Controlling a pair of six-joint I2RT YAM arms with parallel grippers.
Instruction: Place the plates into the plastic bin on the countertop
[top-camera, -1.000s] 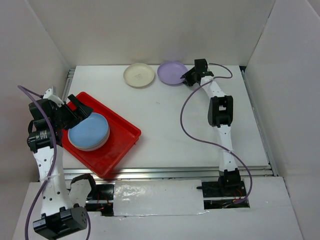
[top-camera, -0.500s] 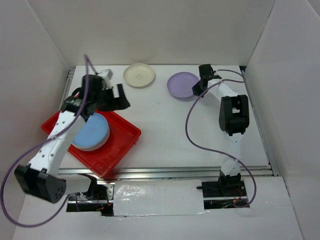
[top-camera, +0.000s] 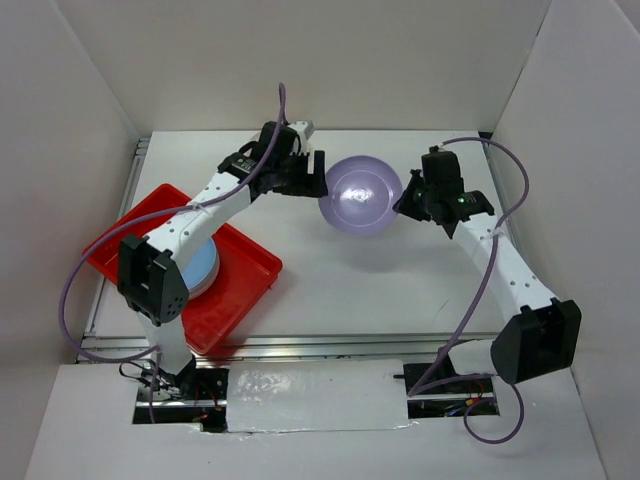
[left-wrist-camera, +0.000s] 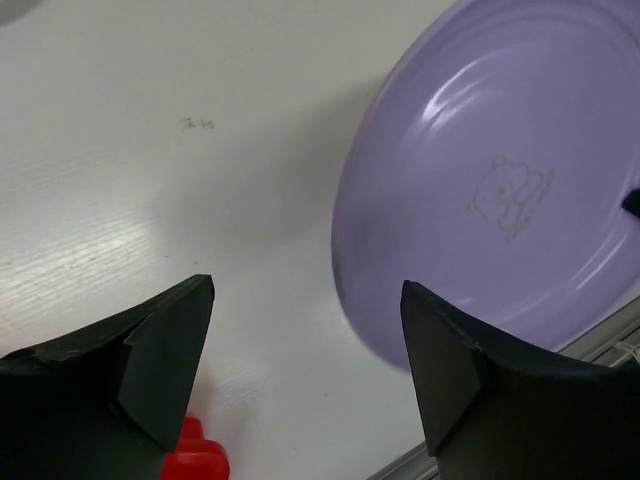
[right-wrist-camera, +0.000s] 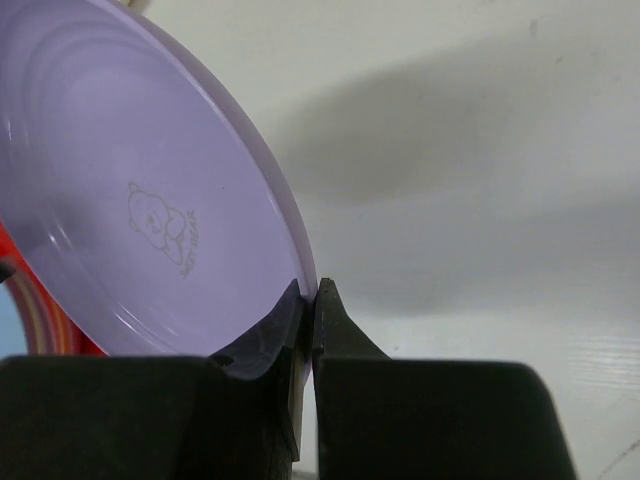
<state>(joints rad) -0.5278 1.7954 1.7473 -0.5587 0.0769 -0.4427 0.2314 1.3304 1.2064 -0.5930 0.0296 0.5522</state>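
Camera overhead: a round lilac plastic plate hangs tilted to the right of the shallow red plastic bin, off the flat white countertop. Left wrist: left gripper spread wide, empty, plate beyond it. Right wrist: right gripper pinches the plate's rim.

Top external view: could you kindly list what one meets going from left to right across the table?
The red bin → left gripper → purple plate → right gripper, pinching that plate's rim.
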